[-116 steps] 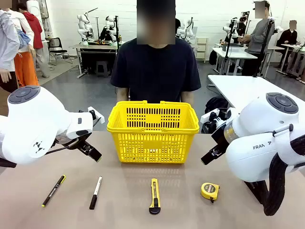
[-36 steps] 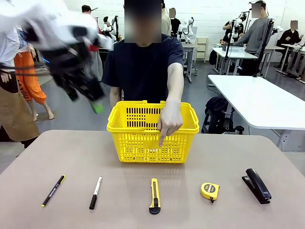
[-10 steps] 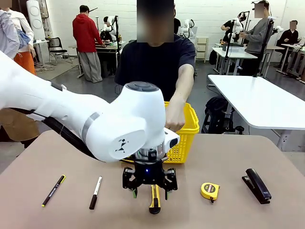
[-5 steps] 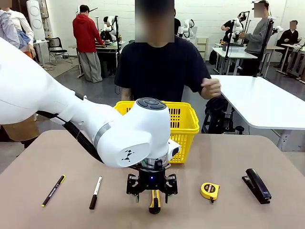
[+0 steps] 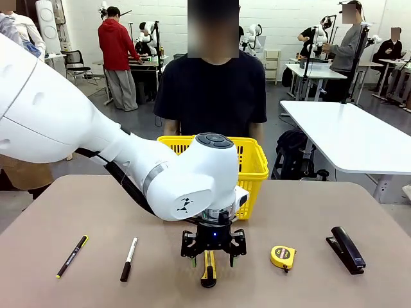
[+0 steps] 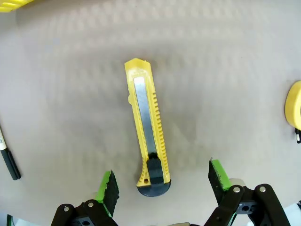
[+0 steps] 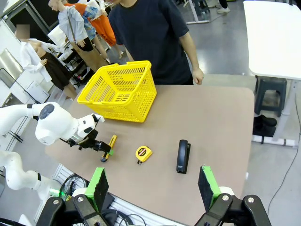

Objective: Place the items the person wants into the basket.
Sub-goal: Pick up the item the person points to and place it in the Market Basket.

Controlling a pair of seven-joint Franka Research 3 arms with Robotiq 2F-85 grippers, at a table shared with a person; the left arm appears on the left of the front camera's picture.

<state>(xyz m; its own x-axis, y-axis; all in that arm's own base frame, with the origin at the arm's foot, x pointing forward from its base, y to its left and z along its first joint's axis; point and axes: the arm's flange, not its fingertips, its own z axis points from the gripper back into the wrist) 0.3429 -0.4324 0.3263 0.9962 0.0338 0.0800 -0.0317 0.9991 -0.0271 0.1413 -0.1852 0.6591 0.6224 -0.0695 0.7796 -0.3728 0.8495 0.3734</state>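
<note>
The yellow-and-black utility knife (image 5: 209,274) (image 6: 146,127) lies on the table in front of the yellow basket (image 5: 254,168) (image 7: 120,92). My left gripper (image 5: 213,261) (image 6: 163,178) hangs open just above the knife's black end, one green pad on each side, touching nothing. The white marker (image 5: 128,258) lies to the left, and the black stapler (image 5: 347,249) (image 7: 182,156) at the far right. My right gripper (image 7: 153,181) stands open and empty high over the table's right side. The person (image 5: 212,90) stands behind the basket with arms down.
A thin black pen (image 5: 72,256) lies at the far left. A round yellow tape measure (image 5: 283,256) (image 6: 294,110) sits between knife and stapler. My left arm's white elbow (image 5: 192,173) hides much of the basket's front. A white table (image 5: 347,131) stands at the right.
My left gripper has come down and well to the right over the knife, jaws still open. The person's hand has drawn back from above the basket and dropped to the side.
</note>
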